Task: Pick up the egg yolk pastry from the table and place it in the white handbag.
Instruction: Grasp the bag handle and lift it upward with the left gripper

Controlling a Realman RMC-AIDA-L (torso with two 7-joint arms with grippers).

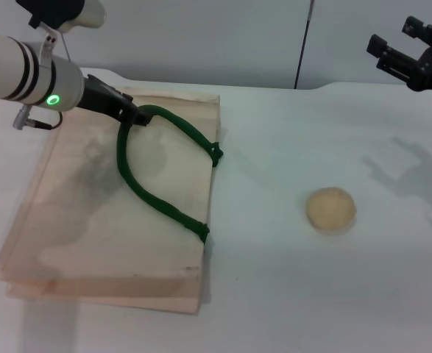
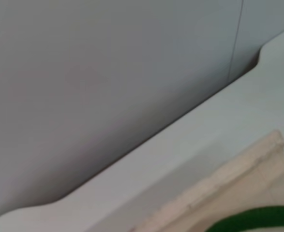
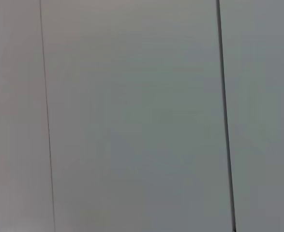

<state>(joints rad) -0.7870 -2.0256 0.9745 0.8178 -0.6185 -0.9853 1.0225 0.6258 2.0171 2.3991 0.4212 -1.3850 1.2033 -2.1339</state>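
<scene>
Cream fabric fills the left half of the head view: the white handbag [image 1: 112,213] lies flat on the tabletop [image 1: 289,294], its opening edge toward the upper part of the frame and greyish smudges across its side. Its dark green rope handle [image 1: 157,165] loops over the face of the bag, one end fixed near the right edge at mid height, the other lower down on the same edge.

At the upper left, the left pincer [image 1: 131,114] reaches in from the frame's left edge and its dark fingertips are partly open at the top of the green handle loop, at the upper edge of the bag. A green light glows on the white wrist just behind it. The left wrist view shows only the bag's upper corner [image 2: 238,188], a short stretch of green rope [image 2: 258,217], the pale tabletop and the grey wall.

The egg yolk pastry [image 1: 331,209] sits on the bare tabletop right of centre, well apart from the bag.

The right pincer [image 1: 407,55] hangs at the upper right corner, high above the tabletop, its dark fingers spread apart and holding nothing. Its wrist view shows only grey wall panels.
</scene>
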